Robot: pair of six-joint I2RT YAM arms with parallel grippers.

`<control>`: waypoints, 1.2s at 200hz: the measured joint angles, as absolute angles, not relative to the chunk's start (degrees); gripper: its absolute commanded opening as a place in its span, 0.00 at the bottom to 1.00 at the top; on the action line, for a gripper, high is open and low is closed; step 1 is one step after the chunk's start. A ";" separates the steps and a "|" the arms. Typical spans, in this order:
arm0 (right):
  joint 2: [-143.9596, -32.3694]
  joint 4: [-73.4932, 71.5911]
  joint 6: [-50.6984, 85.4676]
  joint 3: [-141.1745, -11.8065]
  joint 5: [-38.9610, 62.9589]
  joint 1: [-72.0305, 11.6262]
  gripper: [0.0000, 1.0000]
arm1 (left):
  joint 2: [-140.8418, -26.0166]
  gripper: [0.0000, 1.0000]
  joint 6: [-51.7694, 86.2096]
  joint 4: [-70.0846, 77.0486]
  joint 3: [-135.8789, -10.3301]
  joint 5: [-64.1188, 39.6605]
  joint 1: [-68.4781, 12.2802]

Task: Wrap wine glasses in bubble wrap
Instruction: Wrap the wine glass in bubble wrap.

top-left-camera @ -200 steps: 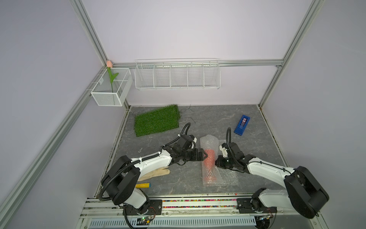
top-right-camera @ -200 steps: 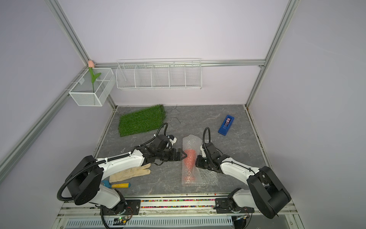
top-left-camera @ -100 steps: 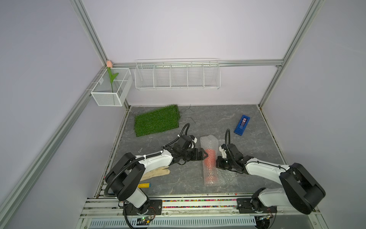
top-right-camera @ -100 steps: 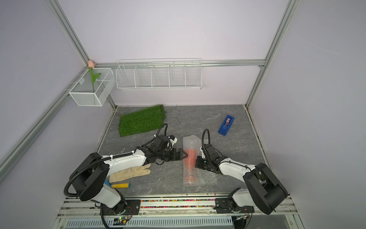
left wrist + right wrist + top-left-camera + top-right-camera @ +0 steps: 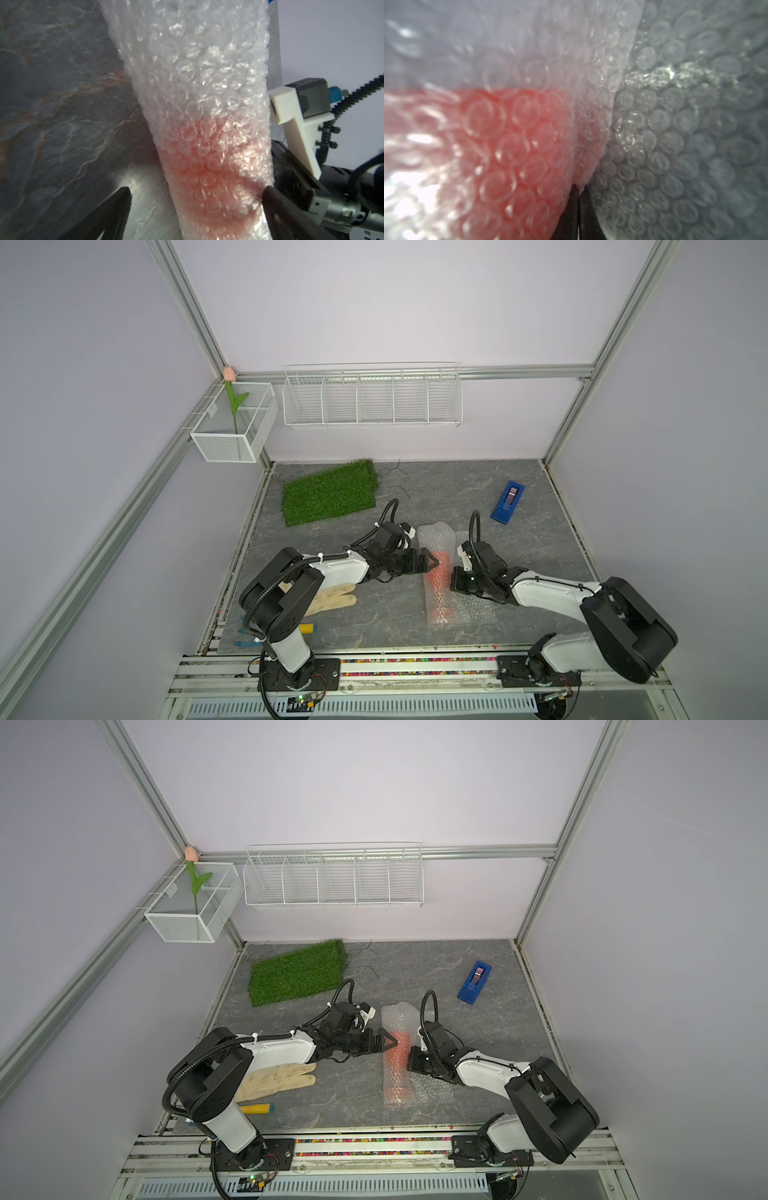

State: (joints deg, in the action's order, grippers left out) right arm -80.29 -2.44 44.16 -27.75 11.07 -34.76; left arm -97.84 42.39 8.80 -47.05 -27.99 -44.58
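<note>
The red-orange goblet (image 5: 441,572) lies on its side mid-bench, rolled in bubble wrap (image 5: 434,533). Its long axis runs from the front edge of the bench (image 5: 374,626) toward the back. The left gripper (image 5: 430,563) faces it square-on from the left-edge side. Its jaws are spread wide around the roll, one fingertip (image 5: 270,195) touching the film. Opposite, the right gripper (image 5: 578,199) is pressed together, apparently pinching a fold of film. Both arms sit equally near.
</note>
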 measured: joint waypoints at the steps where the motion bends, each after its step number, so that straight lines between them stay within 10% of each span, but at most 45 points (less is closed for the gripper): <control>1: -80.29 -2.46 44.16 -27.75 11.07 -34.79 0.07 | -97.91 1.00 42.39 8.97 -47.05 -28.12 -44.58; 124: -81.08 -3.77 45.01 -27.97 10.26 -35.46 0.07 | -103.11 1.00 44.29 15.70 -48.03 -32.03 -44.71; 240: -80.31 -1.93 46.50 -28.29 9.87 -35.57 0.08 | -105.93 0.71 45.12 14.92 -51.48 -33.01 -45.10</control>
